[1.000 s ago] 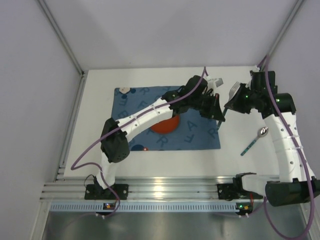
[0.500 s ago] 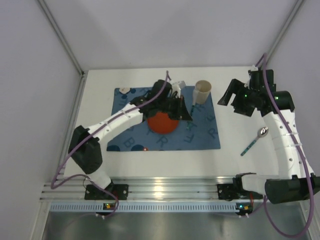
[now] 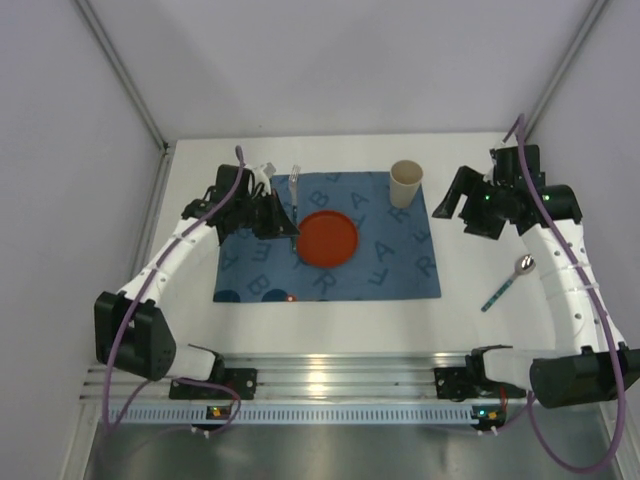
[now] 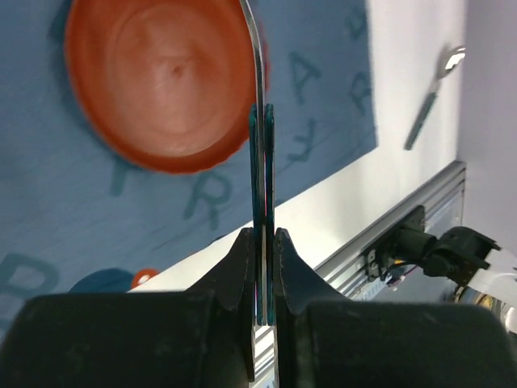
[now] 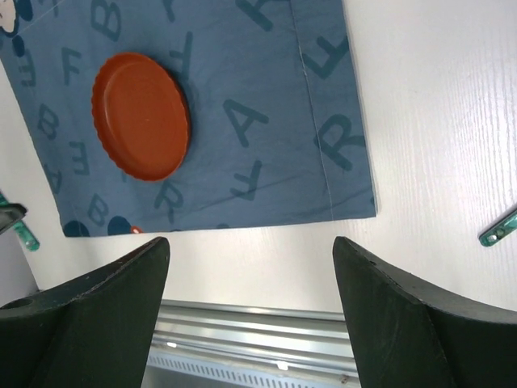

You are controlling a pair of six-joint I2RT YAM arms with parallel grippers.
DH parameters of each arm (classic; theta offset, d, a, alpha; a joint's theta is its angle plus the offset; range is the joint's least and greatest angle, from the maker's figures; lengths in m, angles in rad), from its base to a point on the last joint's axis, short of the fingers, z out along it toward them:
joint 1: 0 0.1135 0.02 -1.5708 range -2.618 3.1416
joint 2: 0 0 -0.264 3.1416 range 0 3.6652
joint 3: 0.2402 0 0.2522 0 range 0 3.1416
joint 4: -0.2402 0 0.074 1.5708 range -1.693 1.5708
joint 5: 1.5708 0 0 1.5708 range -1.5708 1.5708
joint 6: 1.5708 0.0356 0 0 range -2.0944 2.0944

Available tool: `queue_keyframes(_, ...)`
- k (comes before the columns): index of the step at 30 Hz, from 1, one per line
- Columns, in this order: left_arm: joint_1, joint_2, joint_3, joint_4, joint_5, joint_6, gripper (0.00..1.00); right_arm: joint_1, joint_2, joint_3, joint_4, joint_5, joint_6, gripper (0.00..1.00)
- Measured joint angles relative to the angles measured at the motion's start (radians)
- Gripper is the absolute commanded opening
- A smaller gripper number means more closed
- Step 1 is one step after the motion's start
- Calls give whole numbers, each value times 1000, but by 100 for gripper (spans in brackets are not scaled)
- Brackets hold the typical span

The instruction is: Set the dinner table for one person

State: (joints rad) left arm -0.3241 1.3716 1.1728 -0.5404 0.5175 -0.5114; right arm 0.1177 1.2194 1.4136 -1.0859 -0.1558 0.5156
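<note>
Bright, even light; faint shadows on the dinner table [image 3: 330, 325]; foregrounds blurred.

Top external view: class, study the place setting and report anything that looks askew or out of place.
The spoon lies slanted on the bare dinner table, right of the placemat and apart from it, not parallel to its edge. Nothing looks spilled or broken.

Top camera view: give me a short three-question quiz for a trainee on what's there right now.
1. True or false: the right gripper holds the teal-handled metal spoon.
2. The beige paper cup stands on which corner of the blue lettered cloth placemat? A far right, B near left, C near right.
3. What is the left gripper shut on?
Key: 1 false, it is open and empty; 2 A; 3 a teal-handled metal utensil.
</note>
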Motion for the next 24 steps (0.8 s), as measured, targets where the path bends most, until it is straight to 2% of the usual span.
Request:
queue_keyframes(4, 71, 61, -40, -64, 2, 45, 0, 0, -1, 0, 0, -8, -4, 82)
queue_keyframes(13, 220, 134, -81, -65, 64, 94, 0, 6, -29, -76, 0, -27, -10, 81)
queue_keyframes(24, 226, 255, -87, -125, -7, 213, 0, 13, -47, -97, 5, -30, -13, 81)
